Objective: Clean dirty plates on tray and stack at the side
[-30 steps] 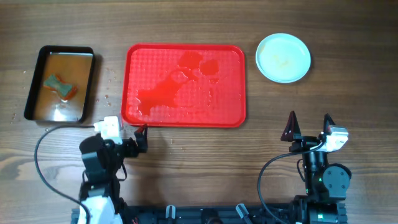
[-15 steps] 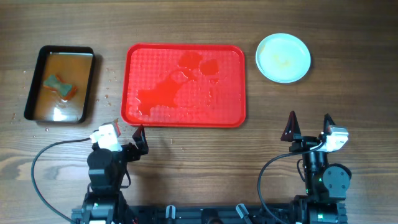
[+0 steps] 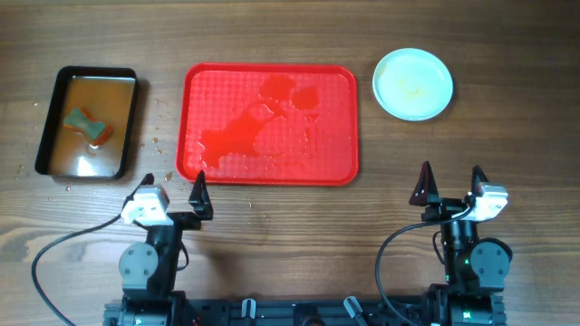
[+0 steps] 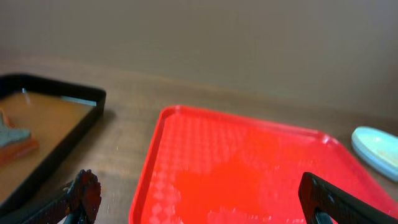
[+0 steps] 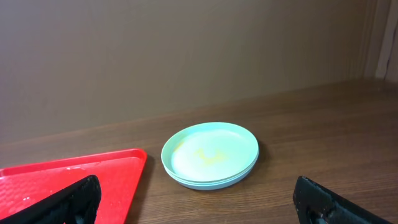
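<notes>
The red tray (image 3: 272, 77) lies at the table's middle, wet and with no plate on it. It also shows in the left wrist view (image 4: 249, 162) and the right wrist view (image 5: 68, 177). The pale mint plates (image 3: 413, 83) sit stacked to the right of the tray, the top one with a faint yellowish smear; they also show in the right wrist view (image 5: 210, 154) and, at the edge, in the left wrist view (image 4: 376, 144). My left gripper (image 3: 172, 188) is open and empty just in front of the tray's near-left corner. My right gripper (image 3: 450, 181) is open and empty, well in front of the plates.
A black pan (image 3: 54, 118) of brownish water with a sponge (image 3: 89, 125) in it stands left of the tray; it also shows in the left wrist view (image 4: 56, 106). Water drops speckle the wood between pan and tray.
My left arm has risen and turned to face straight ahead, its gripper now open. The right arm, tray and plates have not moved.
</notes>
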`<state>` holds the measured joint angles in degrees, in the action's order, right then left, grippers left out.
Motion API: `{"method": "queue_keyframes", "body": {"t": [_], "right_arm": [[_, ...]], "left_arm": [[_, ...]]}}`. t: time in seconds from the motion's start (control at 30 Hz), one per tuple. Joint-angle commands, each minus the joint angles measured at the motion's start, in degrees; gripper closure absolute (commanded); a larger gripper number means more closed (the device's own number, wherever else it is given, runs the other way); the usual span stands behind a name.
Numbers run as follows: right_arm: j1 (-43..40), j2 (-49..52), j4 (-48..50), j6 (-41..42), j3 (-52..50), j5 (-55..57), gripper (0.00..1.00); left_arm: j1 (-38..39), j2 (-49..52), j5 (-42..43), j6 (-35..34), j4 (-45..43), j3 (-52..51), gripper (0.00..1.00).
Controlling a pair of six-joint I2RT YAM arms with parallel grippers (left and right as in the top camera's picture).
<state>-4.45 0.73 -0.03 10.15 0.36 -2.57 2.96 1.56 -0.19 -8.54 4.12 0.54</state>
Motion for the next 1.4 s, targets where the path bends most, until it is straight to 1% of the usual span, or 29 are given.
{"method": "queue_keyframes", "body": {"t": [0.0,0.07,0.3,1.37], "right_arm": [[-0.28,-0.52,0.13,-0.76,-0.07,-0.85,0.0],[-0.28,-0.52,0.13,-0.76,-0.07,-0.85,0.0],[-0.28,-0.52,0.13,-0.79,-0.07,-0.85,0.0],[-0.28,-0.52,0.13,-0.76,-0.07,-0.85,0.0]], "left_arm": [[0.31,-1.38,-0.09,2.16,0.31,-0.22,0.0],[0.31,-1.38,-0.09,2.82,0.28,-0.22,0.0],[1.09,-1.38,0.74,14.29,0.37,-0.22,0.0],[1.11,-1.25,0.33,14.51,0.22,-0.22,0.0]]}}
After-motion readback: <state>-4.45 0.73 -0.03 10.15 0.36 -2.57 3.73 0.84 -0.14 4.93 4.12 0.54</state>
